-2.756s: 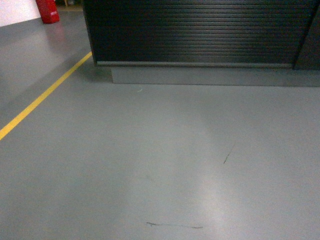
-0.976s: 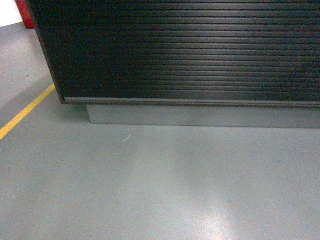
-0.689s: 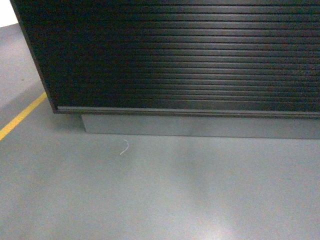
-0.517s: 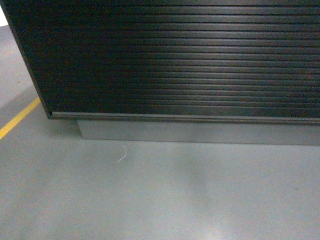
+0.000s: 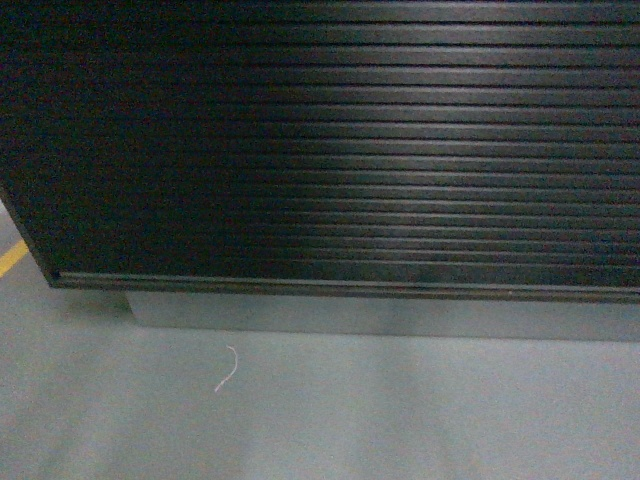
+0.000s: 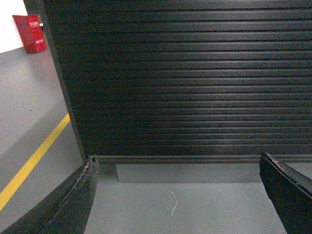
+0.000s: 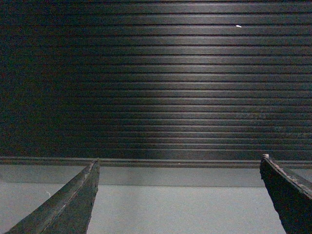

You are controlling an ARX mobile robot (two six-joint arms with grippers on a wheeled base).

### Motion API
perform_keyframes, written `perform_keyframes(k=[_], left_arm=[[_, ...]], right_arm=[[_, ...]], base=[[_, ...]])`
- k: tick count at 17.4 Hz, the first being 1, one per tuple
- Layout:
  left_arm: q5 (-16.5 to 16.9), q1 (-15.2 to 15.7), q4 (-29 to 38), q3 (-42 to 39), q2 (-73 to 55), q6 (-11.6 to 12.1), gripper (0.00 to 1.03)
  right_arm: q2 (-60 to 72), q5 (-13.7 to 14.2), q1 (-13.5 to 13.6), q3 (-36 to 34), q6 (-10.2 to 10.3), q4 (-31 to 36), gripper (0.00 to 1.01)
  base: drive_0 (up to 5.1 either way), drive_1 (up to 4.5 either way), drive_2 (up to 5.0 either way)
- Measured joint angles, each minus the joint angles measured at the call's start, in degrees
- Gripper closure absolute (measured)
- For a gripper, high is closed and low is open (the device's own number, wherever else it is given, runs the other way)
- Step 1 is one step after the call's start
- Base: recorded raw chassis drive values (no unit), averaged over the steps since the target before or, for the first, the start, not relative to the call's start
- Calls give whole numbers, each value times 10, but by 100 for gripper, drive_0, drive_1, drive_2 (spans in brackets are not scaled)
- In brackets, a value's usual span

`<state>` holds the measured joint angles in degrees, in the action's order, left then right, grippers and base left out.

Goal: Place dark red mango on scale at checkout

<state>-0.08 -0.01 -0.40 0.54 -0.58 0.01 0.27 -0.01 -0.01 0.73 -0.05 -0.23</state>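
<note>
The robot is still driving up to the front of the checkout [image 5: 340, 150], already so close that the ribbed black panel fills nearly all of what it sees, with only the grey base and a strip of floor [image 5: 400, 420] below. From here the task looks barely begun as far as handling goes: the dark red mango is nowhere in sight, and neither is the scale, which I judge must sit up on the counter top, above what any camera takes in. Nothing has been picked up; finding the fruit, lifting it and setting it on the scale all remain.

Both arms are held low and pointed forward at the panel. The left gripper [image 6: 178, 195] has its two dark fingers spread wide apart with nothing between them, and through the gap I see a small white curl of thread [image 6: 172, 203] on the floor. The right gripper [image 7: 178, 195] is likewise spread wide and empty. A yellow line [image 6: 34, 158] runs along the floor to the left, with a red box [image 6: 30, 33] far off by the wall.
</note>
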Motion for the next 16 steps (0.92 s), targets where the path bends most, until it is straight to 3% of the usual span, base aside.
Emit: perform_keyframes(k=[16], left_arm=[[0,0,2,0,0,0,5]], right_arm=[[0,0,0,0,0,1,3]], base=[[-6,289,-300]])
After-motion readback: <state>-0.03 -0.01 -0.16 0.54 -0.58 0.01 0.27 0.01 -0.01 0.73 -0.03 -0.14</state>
